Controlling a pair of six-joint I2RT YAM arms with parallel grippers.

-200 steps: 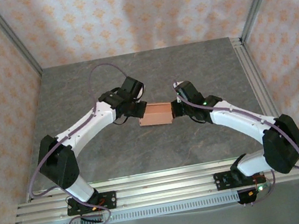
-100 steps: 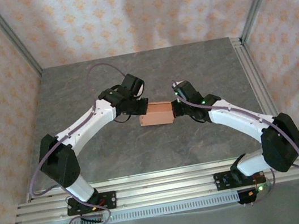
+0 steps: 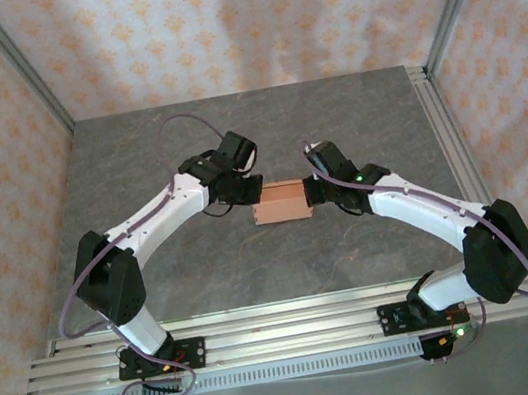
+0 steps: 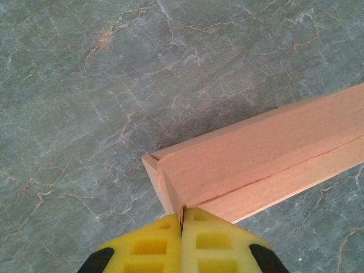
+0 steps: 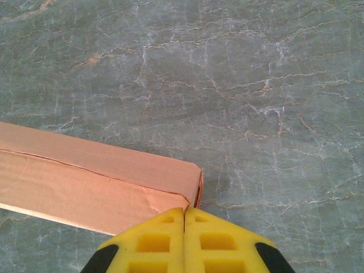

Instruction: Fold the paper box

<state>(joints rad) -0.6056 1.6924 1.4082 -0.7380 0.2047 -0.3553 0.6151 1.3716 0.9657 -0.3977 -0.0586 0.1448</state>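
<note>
Salmon-orange paper box (image 3: 282,202), folded up, open at the top, mid-table (image 3: 137,168) | left gripper (image 4: 182,226): fingers pressed together, tips touching box's left end corner | right gripper (image 5: 184,219): likewise at right end corner | open stone beyond both long edges

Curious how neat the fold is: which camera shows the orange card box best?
Left wrist view: the salmon-orange card box looms large, seam and end fold clear. Right wrist view shows its other, creased end; top view shows it whole but small.
</note>
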